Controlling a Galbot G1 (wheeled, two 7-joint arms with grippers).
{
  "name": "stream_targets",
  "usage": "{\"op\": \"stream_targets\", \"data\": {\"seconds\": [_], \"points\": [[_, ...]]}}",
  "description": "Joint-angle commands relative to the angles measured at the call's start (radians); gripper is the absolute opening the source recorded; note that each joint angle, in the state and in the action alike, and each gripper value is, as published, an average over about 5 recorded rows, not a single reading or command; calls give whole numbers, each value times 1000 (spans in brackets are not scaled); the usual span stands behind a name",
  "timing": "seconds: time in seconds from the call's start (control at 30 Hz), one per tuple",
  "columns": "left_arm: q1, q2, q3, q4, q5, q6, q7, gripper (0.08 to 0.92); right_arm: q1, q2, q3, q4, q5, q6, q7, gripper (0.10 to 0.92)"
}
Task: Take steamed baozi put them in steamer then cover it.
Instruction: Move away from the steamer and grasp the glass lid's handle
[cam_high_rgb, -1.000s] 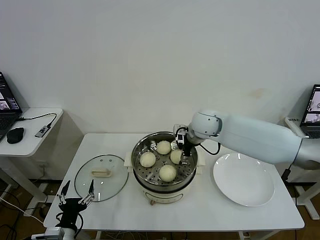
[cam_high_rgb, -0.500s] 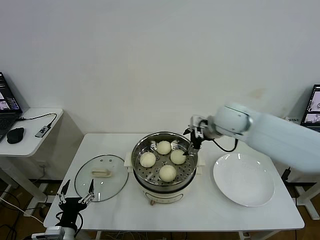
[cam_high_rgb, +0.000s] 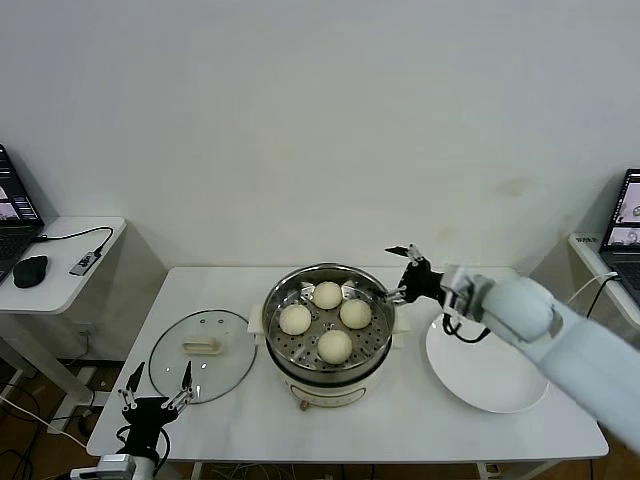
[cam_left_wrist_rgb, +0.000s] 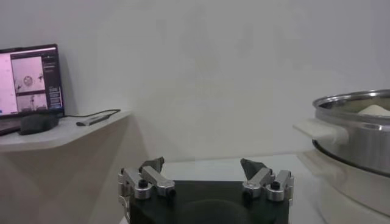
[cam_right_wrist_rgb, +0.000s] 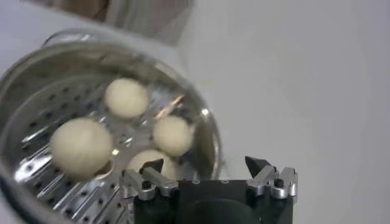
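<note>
The right gripper (cam_high_rgb: 404, 270) had drawn back out of the steamer (cam_high_rgb: 329, 355) and hung beside its right rim, near the white plate (cam_high_rgb: 488, 360), fingers spread wide and empty. All four steamed baozi (cam_high_rgb: 327, 319) sat inside the basket. The cover (cam_high_rgb: 202, 353) lay flat on the table left of the pot, and the left gripper (cam_high_rgb: 155, 385) waited below it, fingers also wide. Covering looked next: pinch the lid's centre handle squarely and lower it level.

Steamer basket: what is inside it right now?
Four steamed baozi sit on the perforated floor of the steamer, uncovered; the glass lid lies on the table beside it. Under the buns is hidden.
</note>
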Motion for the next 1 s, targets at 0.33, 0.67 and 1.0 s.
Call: {"op": "stream_targets", "data": {"seconds": [0.33, 0.67, 1.0], "points": [[-14, -5, 37, 34, 257, -89, -17, 823, -882, 636, 1068, 73, -245, 318, -14, 823], [-50, 74, -53, 202, 1000, -163, -73, 823, -1022, 770, 1186, 98, -320, 341, 65, 823], [-177, 179, -10, 351, 1282, -165, -58, 823, -1045, 844, 1204, 70, -363, 352, 135, 823]]}}
